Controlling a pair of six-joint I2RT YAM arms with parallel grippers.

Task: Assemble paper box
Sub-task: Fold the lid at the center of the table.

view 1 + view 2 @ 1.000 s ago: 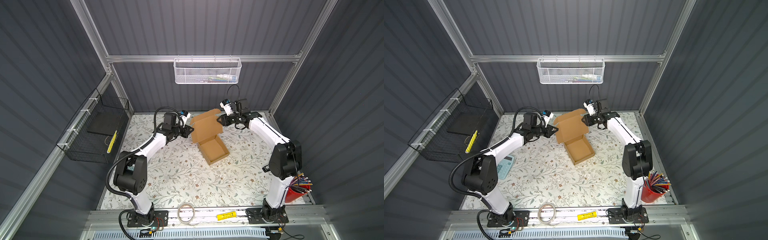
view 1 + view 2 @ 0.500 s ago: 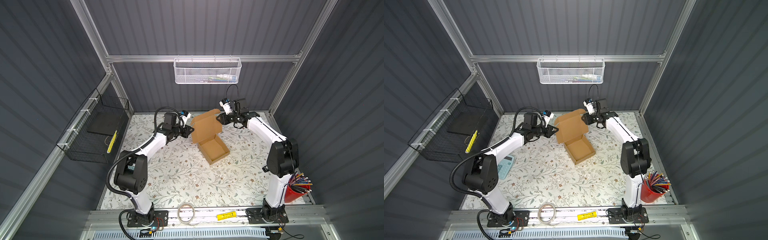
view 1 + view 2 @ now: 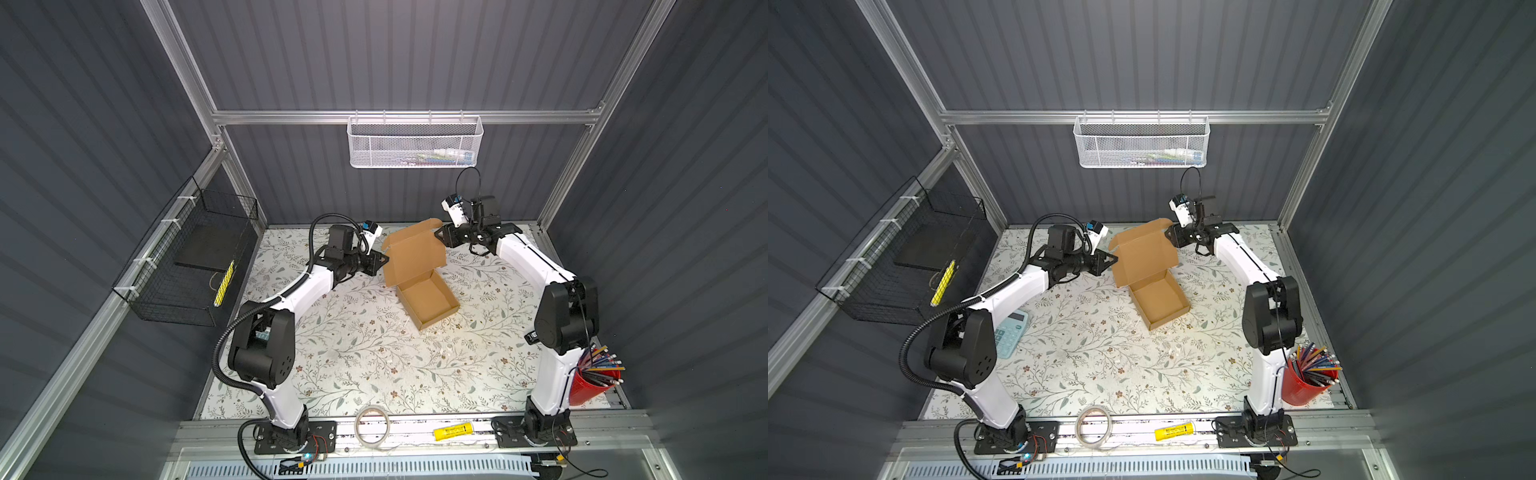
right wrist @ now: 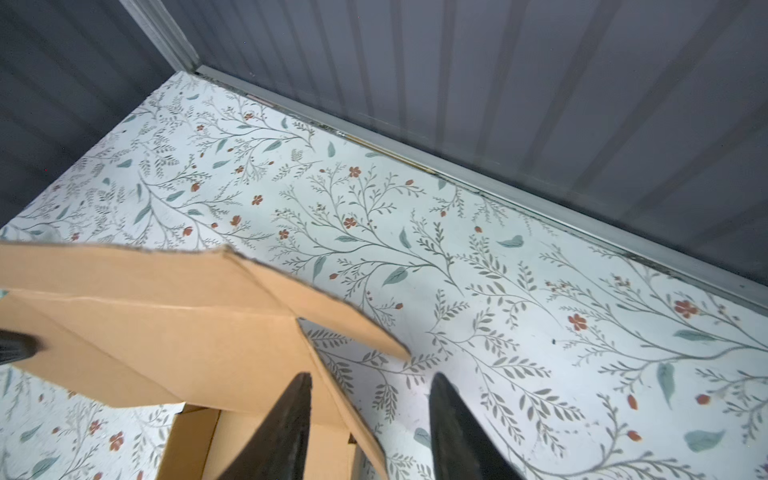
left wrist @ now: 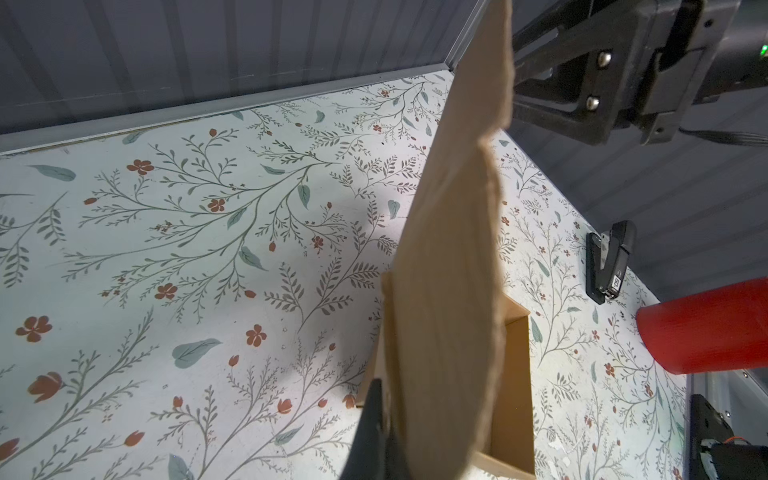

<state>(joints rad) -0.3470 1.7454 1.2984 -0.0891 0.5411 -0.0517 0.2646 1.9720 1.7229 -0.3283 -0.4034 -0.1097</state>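
Grip: the left pincer [image 3: 383, 260] was pressed together on the raised lid [image 3: 413, 254] of the paper box [image 3: 428, 298], at the lid's edge nearest that arm. Its wrist view showed one finger [image 5: 372, 428] against the cardboard, the other hidden behind the sheet. Judged purpose: to keep the lid upright and steady. The right pincer [image 4: 370, 376] was spread at the lid's opposite upper corner, jaws astride the lid's edge beside the side flap [image 4: 332, 316], closing on nothing. Judged purpose: to take that flap and fold it inward. Below the lid, the box's tray, walls already up, sat open side upward on the desk [image 3: 353, 353], an arm reaching in from either side. The lid was not yet shut. Assembly was judged well advanced, with flap folding and closing outstanding.
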